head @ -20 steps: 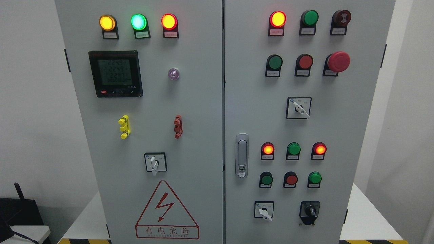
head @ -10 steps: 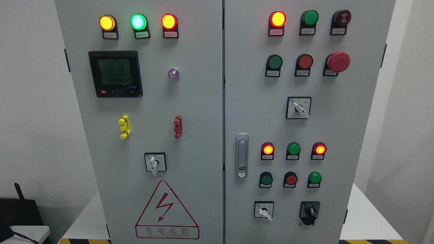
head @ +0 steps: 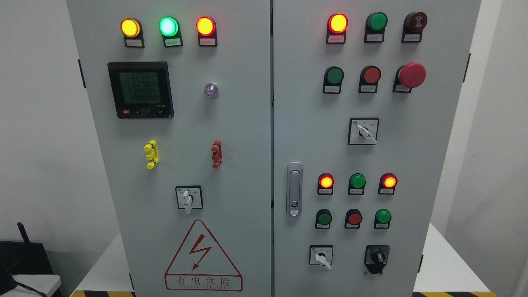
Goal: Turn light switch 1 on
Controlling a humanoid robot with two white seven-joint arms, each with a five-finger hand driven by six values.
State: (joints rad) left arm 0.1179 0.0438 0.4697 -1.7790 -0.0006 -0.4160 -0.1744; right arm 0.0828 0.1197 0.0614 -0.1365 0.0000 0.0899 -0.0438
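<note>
A grey two-door electrical cabinet (head: 247, 136) fills the head view. Its right door carries a lit red lamp (head: 338, 23), an unlit green lamp (head: 378, 21), green (head: 334, 76) and red (head: 371, 75) push buttons, and a red mushroom stop button (head: 412, 75). Lower down sit two lit red lamps (head: 326, 181) (head: 389, 181), a green lamp (head: 357, 181), and a row of green (head: 324, 218), red (head: 354, 218) and green (head: 383, 216) buttons. White rotary selectors (head: 363, 132) (head: 321, 258) and a black knob (head: 376, 258) are also there. The labels are too small to read. Neither hand shows.
The left door has yellow, green and red lit lamps (head: 168, 26), a digital meter (head: 140, 90), a rotary selector (head: 189, 198), yellow (head: 151, 154) and red (head: 216, 154) clips and a warning triangle (head: 202, 255). A door handle (head: 294, 189) sits by the seam. The cabinet's foot is out of view.
Only the digits on the meter's display have flickered. Nothing else has moved.
</note>
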